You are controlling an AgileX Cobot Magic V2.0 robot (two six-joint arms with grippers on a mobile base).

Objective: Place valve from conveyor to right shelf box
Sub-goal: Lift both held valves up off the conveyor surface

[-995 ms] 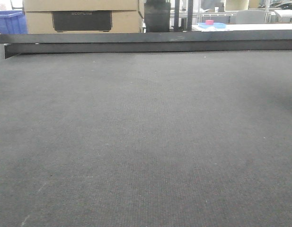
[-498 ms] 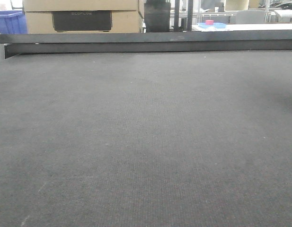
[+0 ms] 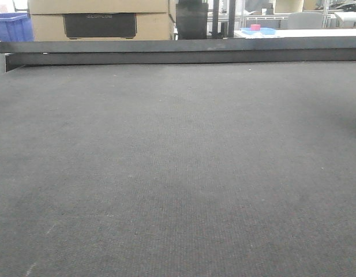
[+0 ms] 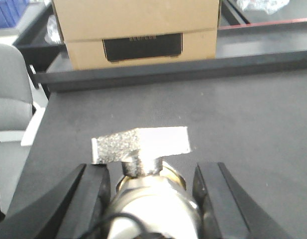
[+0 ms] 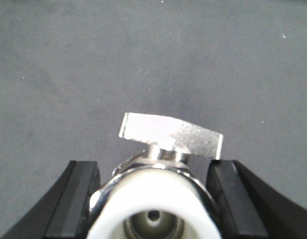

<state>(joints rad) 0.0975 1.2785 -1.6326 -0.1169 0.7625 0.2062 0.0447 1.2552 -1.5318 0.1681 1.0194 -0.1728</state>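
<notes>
The conveyor, a wide dark grey woven belt with a black rail along its far edge, fills the front view and carries nothing there. Neither arm shows in that view. In the left wrist view a silver valve with a flat T-handle sits between the black fingers of my left gripper, which is shut on its body above the belt. In the right wrist view, my right gripper is shut on a chrome valve with a white open end. The right shelf box is out of view.
Behind the rail stand a cardboard box, a blue bin and a white table with a blue tray. A grey chair stands off the belt's left edge.
</notes>
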